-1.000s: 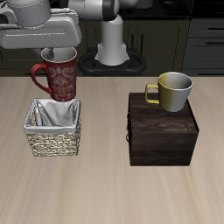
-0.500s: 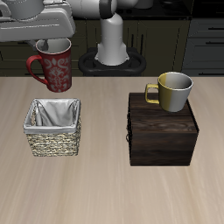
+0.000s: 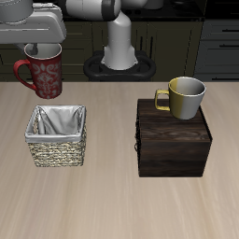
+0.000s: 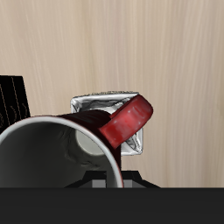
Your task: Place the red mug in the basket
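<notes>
Red mug (image 3: 40, 71) carried higher, drifting off the basket (image 3: 57, 136).
Gripper (image 3: 37, 49), seemingly clamped on its rim, now sits toward eleven o'clock; recentring needed.

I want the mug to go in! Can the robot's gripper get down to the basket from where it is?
Probably yes. The gripper holds the red mug in the air above the basket, whose open top has nothing else over it.
</notes>
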